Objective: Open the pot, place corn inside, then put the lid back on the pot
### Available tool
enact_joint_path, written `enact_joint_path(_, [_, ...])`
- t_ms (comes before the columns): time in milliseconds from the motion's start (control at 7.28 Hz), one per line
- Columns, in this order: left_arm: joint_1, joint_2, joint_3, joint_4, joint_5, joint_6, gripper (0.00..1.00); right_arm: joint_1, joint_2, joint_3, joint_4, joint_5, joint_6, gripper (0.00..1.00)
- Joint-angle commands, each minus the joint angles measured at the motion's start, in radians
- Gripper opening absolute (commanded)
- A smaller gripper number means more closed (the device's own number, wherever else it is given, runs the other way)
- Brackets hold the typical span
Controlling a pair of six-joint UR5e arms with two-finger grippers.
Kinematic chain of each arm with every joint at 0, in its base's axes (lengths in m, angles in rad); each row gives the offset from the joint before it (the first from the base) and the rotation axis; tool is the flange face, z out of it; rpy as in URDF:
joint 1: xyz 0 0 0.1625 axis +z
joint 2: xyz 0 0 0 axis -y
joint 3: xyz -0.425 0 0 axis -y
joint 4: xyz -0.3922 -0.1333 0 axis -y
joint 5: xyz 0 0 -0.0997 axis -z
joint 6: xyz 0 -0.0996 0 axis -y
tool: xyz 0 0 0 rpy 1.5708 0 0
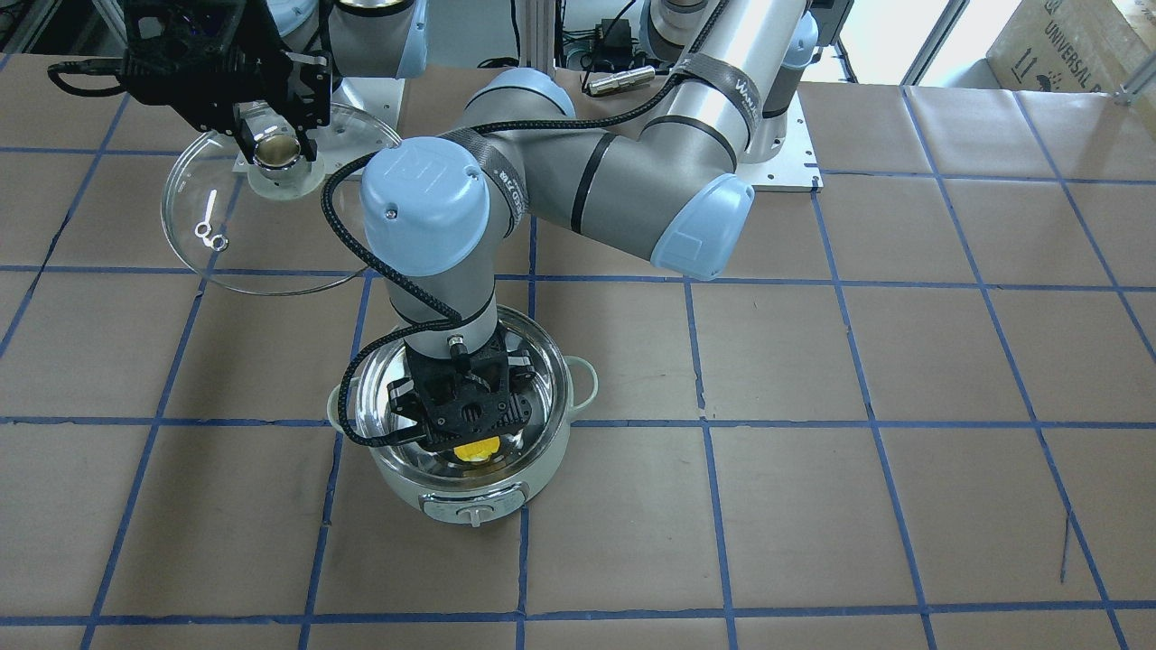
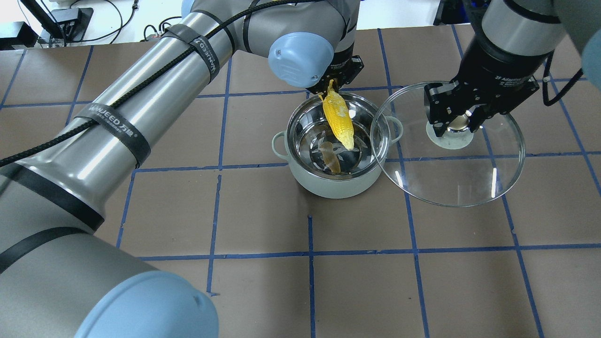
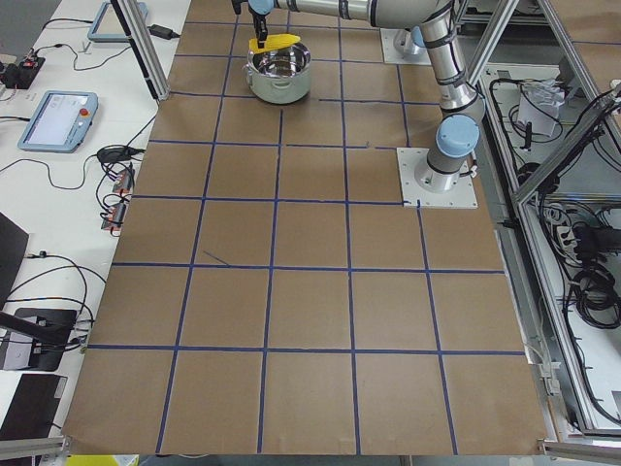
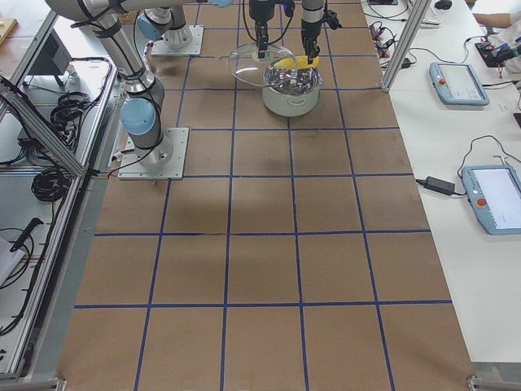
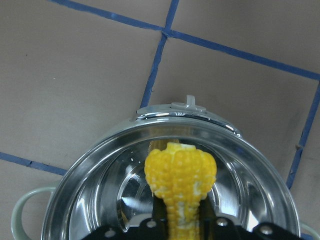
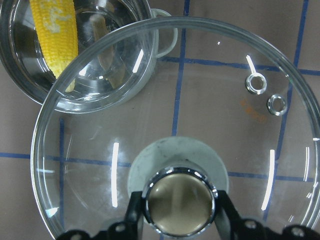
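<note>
Yellow against polished steel: the corn (image 2: 339, 119) is held about level above the open pot (image 2: 328, 185), gripped at one end by the left claw (image 2: 332, 87), whose fingers are closed tight on the cob. The claw hangs over the pot's far rim as seen from overhead, on the side of the control dial (image 1: 474, 515), and the cob runs from it toward the robot, its free end over the middle of the bowl. That tip is clear of the steel bottom; a dull reflection of the cob lies just under it.

The pot stands upright on the brown, blue-taped counter (image 2: 263, 291), its two loop handles out to either side.

To the robot's right, the right claw (image 2: 458, 123) is clamped on the shiny knob (image 6: 180, 200) of the glass lid (image 2: 450, 178). The lid hangs tilted just beside the pot, and in the overhead view its glass rim overlaps the pot's near-side handle. Through the glass, the right wrist view shows the cob and the pot's rim.
</note>
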Motion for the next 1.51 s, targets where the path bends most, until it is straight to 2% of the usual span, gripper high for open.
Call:
enact_joint_path(0, [0.001,-0.006,-0.011,-0.001,0.002,0.012,0.22,0.000,0.001,0.007,-0.001,-0.003,0.000,0.32])
enact_joint_path(275, [0.002,-0.026,-0.009,0.002,0.002,0.032,0.22,0.000,0.001,-0.002,0.001,-0.001,-0.001,0.32])
enact_joint_path(550, [0.012,-0.027,-0.003,0.008,0.002,0.034,0.99,0.002,0.001,-0.001,0.001,0.002,0.003,0.32])
enact_joint_path(1099, [0.019,-0.032,-0.011,0.006,0.001,0.037,1.00,0.002,-0.003,-0.001,0.004,-0.008,0.003,0.32])
enact_joint_path(1374, [0.056,-0.029,-0.012,0.002,0.005,0.229,1.00,0.005,0.004,0.013,-0.016,0.006,0.008,0.32])
